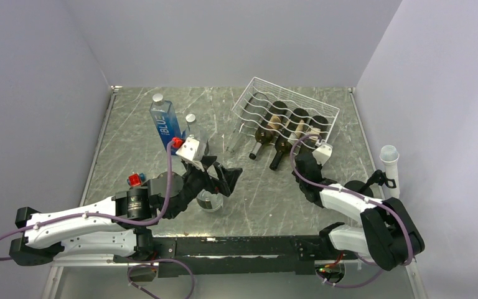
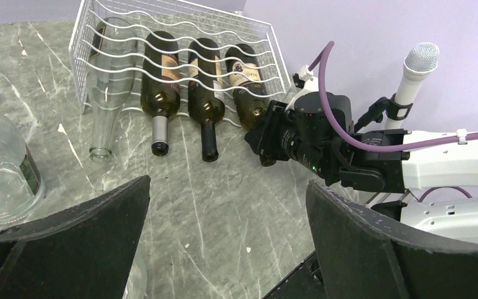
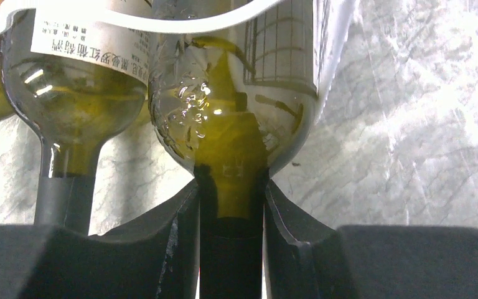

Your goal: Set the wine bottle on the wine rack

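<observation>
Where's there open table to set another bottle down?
Bare table left of the blue bottle, and the middle strip between the left end effector and right end effector. Crowded in front of the wine rack, where bottle necks stick out.

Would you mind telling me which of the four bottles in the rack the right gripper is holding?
The rightmost dark bottle, farthest from the clear bottle: the right gripper is shut on its neck, while the other three necks are free.

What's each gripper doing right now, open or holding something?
The left gripper is open and empty.
The right gripper is shut on the wine bottle.
</observation>
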You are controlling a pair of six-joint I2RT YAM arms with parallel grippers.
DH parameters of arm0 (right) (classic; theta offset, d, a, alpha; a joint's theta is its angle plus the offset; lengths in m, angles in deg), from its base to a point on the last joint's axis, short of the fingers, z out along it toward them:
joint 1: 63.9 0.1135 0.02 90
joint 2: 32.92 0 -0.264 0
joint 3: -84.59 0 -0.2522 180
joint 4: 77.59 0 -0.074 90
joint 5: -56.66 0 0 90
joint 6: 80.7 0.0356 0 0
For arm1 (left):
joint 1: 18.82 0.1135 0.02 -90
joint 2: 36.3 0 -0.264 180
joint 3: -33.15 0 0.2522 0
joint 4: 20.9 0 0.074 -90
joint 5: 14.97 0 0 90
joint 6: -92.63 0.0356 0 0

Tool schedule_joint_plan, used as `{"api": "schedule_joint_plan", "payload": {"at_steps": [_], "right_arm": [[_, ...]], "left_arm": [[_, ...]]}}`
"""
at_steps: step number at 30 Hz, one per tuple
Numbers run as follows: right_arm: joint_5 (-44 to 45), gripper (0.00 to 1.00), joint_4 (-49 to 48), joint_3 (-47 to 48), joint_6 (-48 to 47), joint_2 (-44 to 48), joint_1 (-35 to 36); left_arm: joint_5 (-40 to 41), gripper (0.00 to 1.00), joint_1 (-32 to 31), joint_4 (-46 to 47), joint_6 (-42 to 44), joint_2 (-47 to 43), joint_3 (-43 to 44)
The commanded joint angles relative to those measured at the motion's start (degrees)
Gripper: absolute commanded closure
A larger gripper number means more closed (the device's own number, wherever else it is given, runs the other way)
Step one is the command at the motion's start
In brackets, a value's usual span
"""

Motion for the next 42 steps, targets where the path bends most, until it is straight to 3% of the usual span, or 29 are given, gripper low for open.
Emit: {"api": "schedule_joint_plan", "payload": {"at_steps": [1, 10, 20, 24, 30, 33, 38, 42], "right_arm": [[0.51, 1.00, -14.42, 1.58, -5.99, 1.19, -2.58], [-5.54, 1.00, -8.92, 4.30, -3.70, 1.12, -7.61], [-8.85, 0.99, 0.20, 11.35, -3.11, -5.05, -11.84], [-12.07, 0.80, 3.80, 13.28, -1.26, -7.36, -13.90], [-14.42, 0.31, 8.46, 16.15, 0.22, -9.80, -14.38], [-14.47, 0.17, 10.73, 16.59, 0.73, -9.53, -14.39], [-14.81, 0.04, 13.43, 17.13, -0.23, -5.54, -14.39], [-15.57, 0.00, 18.05, 19.12, -2.07, -0.28, -14.45]], "left_arm": [[0.73, 0.01, -0.11, 1.41, -0.25, -1.20, 1.29], [0.83, 0.01, -0.12, 1.34, 0.36, -1.52, 1.28], [0.47, 0.01, -0.15, 0.42, 0.82, 0.25, 2.68], [0.36, 0.01, -0.12, 0.44, 0.91, 0.43, 2.80], [0.39, 0.01, -0.11, 1.11, 1.30, 0.42, 2.54], [0.61, 0.01, -0.12, 0.34, 1.22, 0.60, 2.94], [0.85, 0.01, -0.11, 0.59, 1.30, 0.18, 2.77], [0.88, 0.01, -0.11, 0.86, 1.67, 0.21, 2.98]]}}
